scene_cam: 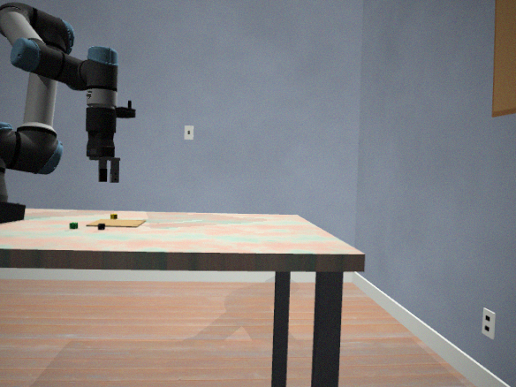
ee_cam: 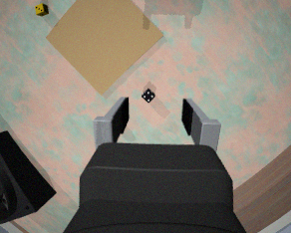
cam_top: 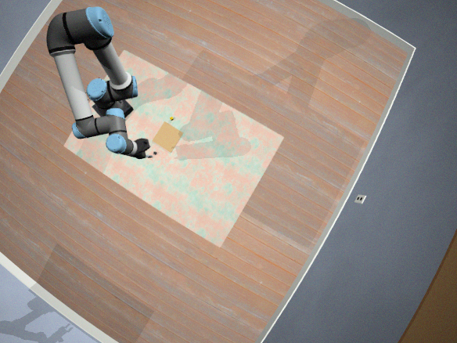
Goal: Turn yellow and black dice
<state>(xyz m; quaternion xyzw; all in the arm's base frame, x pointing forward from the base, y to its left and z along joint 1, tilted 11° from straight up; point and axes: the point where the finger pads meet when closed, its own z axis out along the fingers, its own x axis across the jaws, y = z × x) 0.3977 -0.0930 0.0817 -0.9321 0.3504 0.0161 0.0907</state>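
Observation:
The tan square mat [cam_top: 167, 137] [scene_cam: 117, 223] [ee_cam: 105, 45] lies flat on the table, with no die on it. The black die [cam_top: 155, 153] [scene_cam: 102, 226] [ee_cam: 147, 96] lies on the table beside the mat, several white pips on its top. The yellow die [cam_top: 171, 118] [scene_cam: 114, 216] [ee_cam: 42, 9] lies on the table past the mat's other side; its top number is too small to read surely. The green die [scene_cam: 73, 225] lies on the table left of the black die in the exterior view; its top is unreadable. My gripper [scene_cam: 109, 181] [ee_cam: 155, 109] is open and empty, high above the table.
The dice lie apart on the mottled pink and green table [cam_top: 203, 196] [scene_cam: 247, 239] [ee_cam: 239, 95]. The robot's dark base [scene_cam: 11, 212] [ee_cam: 25, 179] stands at the table's left in the exterior view. Arm shadows fall across the table. The wooden floor [cam_top: 332, 133] surrounds it.

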